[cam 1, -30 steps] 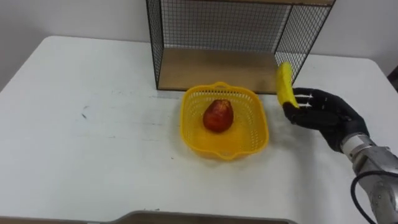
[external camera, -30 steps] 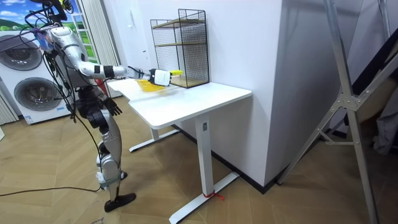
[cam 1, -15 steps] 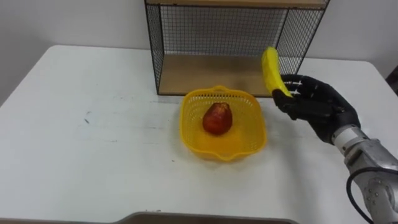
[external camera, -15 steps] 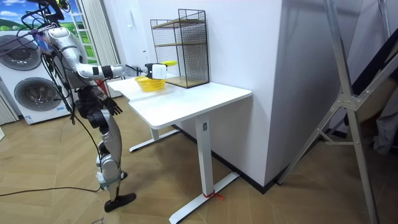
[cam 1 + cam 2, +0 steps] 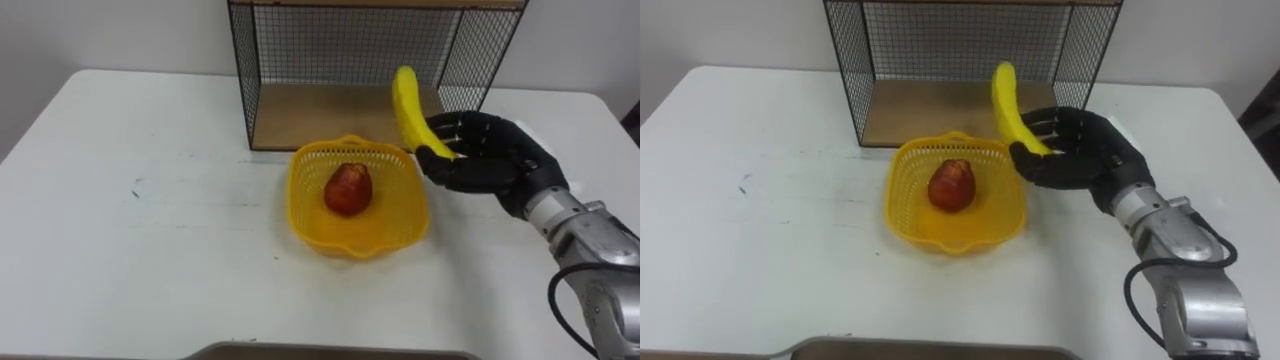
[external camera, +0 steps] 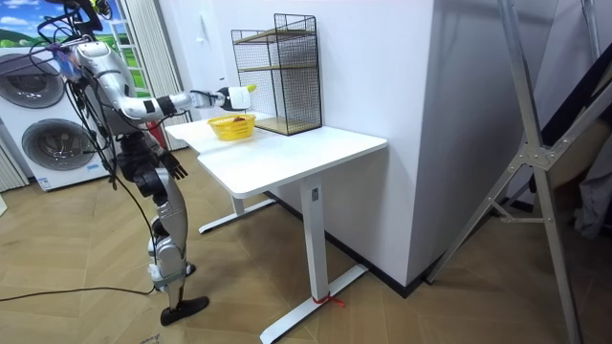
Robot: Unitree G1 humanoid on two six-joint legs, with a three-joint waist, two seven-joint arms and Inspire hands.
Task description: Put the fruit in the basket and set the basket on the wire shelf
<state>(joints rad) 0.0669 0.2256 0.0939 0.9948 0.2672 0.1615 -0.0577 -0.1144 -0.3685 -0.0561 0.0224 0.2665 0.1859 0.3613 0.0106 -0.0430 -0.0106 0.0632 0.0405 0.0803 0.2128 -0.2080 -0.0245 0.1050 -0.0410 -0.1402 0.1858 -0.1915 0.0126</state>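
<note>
The yellow banana has come up and left since a second ago. The black right hand, fingers curled round it, holds it over the right rim of the yellow plastic mesh basket. The red fruit is already in the basket. What's left, I reckon, is to drop the banana in, then lift the basket onto the black wire shelf just behind it.

A yellow banana held upright beside the yellow basket containing a red fruit.
</note>
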